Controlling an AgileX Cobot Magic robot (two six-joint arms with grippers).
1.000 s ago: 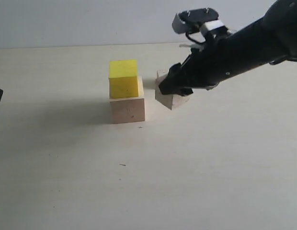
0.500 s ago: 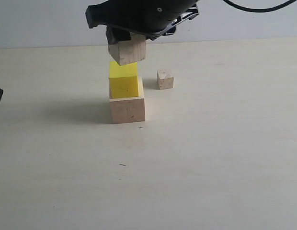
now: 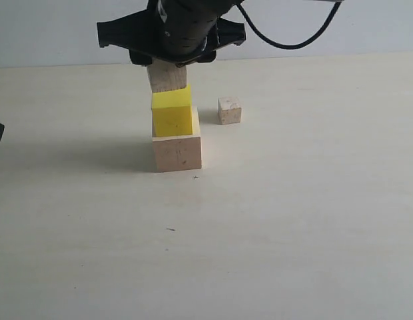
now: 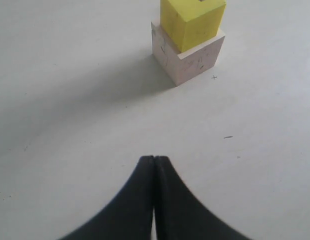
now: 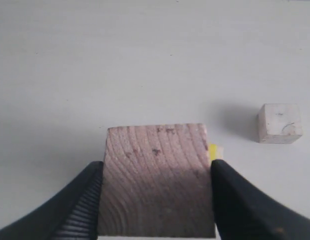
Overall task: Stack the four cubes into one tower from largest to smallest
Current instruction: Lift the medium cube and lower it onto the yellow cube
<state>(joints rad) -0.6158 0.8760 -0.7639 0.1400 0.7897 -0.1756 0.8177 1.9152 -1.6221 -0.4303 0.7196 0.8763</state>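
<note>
Landmark: the yellow cube [image 3: 172, 112], seated on the large pale wood cube [image 3: 177, 153] on the table [image 3: 293, 220]. Not centred on it, with a strip of the pale top showing to the yellow cube's right.

Directly above the yellow cube, in the right gripper [image 3: 168, 65]: the medium wood cube [image 3: 168, 79]. Grips it with jaws spread wide, dark fingers [image 5: 80, 205] flat against two opposite sides, end grain facing the wrist camera. Lower edge of that block right at the yellow cube's top face; impossible to tell whether touching or just above. In the right wrist view, a sliver of yellow peeking out past one side of the held block.

Reaches in from above the yellow cube with the right arm, wrist and gripper body slanting down at the top of the exterior view, a cable looping off behind.

To the right of the yellow cube and apart from the stack, alone on the table: the small wood cube [image 3: 229, 110].

Well to the left of the yellow cube, the left gripper [image 4: 154, 167], aimed toward the stack, jaws pressed fully together with nothing between them.
</note>
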